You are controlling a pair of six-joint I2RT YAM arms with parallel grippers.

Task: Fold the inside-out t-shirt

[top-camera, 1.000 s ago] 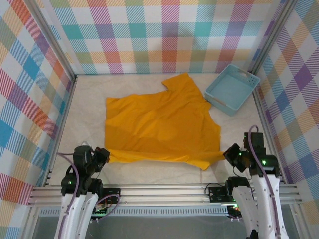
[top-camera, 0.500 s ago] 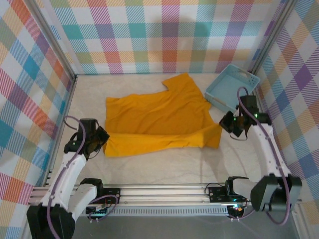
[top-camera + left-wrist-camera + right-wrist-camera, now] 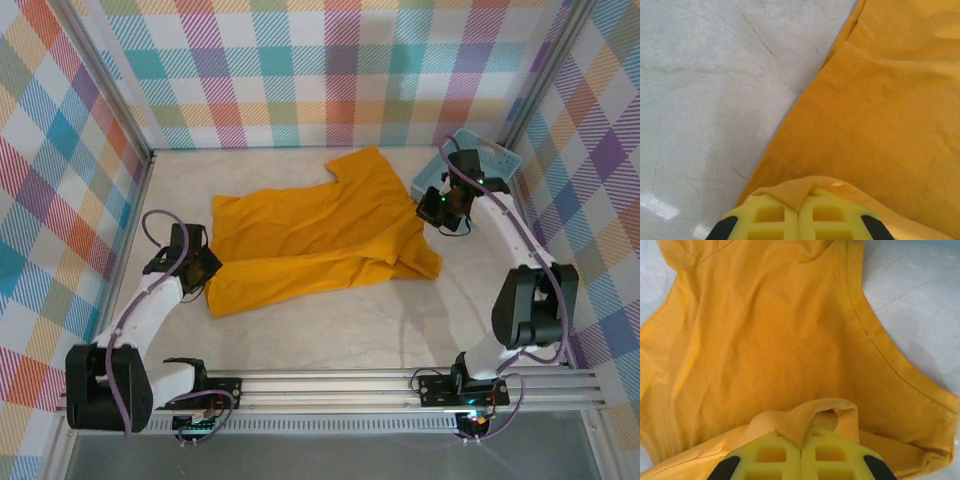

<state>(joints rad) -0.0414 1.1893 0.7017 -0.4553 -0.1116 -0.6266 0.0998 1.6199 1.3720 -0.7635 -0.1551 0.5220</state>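
With both claws clamped on cloth, we're in the first fold. The inside-out t-shirt lies spread on the tabletop just beside the light blue basket, running from the basket's near-left corner well away to the left, with its near strip doubled over the body. The right claw sits at that corner of the basket, very near its wall, its yellow fingers pressed together with a loop of orange hem bunched between them. The left claw is well apart from the basket, at the far end of the shirt from it. Its pads are likewise closed on a ridge of fabric, and a stitched edge runs away from them. My read is that the fold is only partly laid. The doubled strip looks slanted, lying farther over at the basket end than at the other. Still, the next move calls for the two claws to let go of the edge together. They should do so without dragging the layer beneath. The right claw has little room and should mind the basket wall. Now the count: one t-shirt, one basket, and two claws with one pinch of cloth each. One short sleeve sticks out just left of the basket.
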